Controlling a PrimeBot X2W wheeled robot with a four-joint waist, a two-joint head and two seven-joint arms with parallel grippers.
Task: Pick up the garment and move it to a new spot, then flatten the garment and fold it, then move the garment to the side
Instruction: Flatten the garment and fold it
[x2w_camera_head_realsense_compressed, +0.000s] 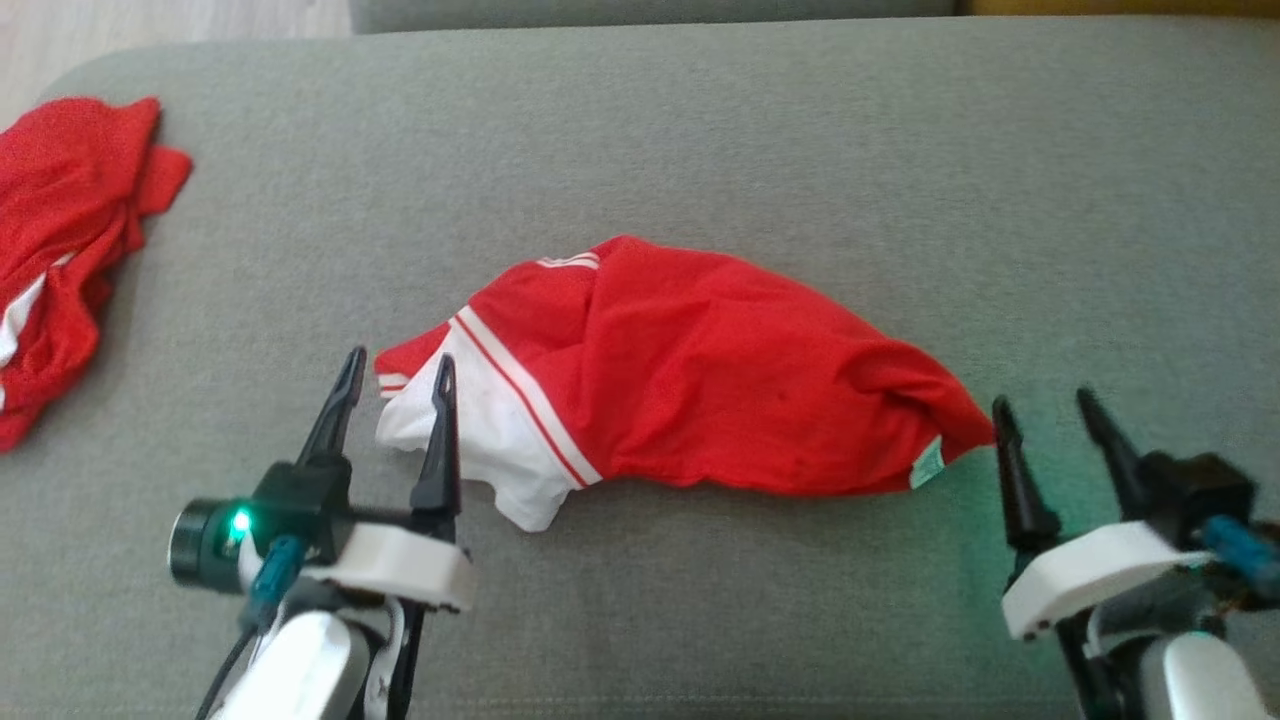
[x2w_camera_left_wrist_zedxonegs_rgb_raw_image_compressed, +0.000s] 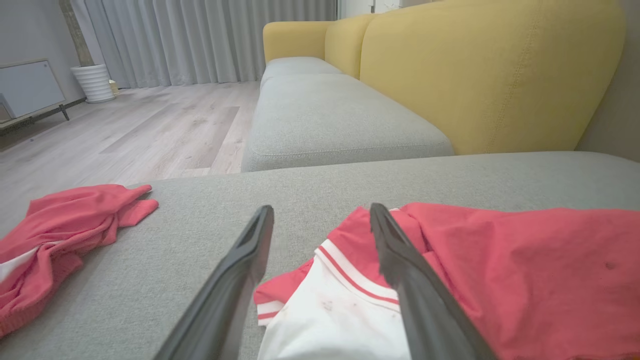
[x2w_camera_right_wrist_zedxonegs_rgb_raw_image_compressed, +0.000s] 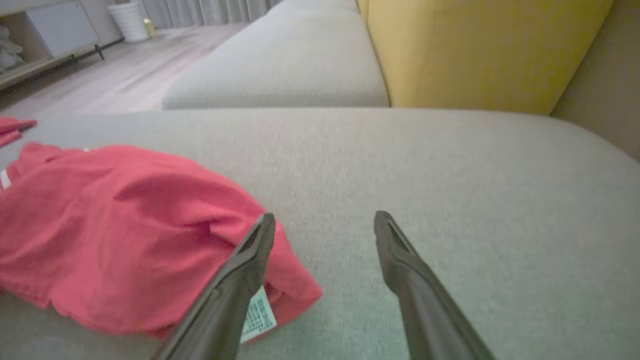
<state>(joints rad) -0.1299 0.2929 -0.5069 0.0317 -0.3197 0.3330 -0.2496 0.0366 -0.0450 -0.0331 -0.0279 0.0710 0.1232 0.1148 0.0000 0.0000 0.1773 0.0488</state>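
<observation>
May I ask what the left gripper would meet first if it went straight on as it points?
Probably the garment: its white-and-red sleeve end lies between the fingers of the open left gripper. How high they are above the cloth is unclear.

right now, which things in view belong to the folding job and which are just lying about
In the job: red and white garment, crumpled on the grey cushion; left hand, open by its white end; right hand, open by its other end.
Lying about: second red garment, far left; yellow sofa back; white planter.
</observation>
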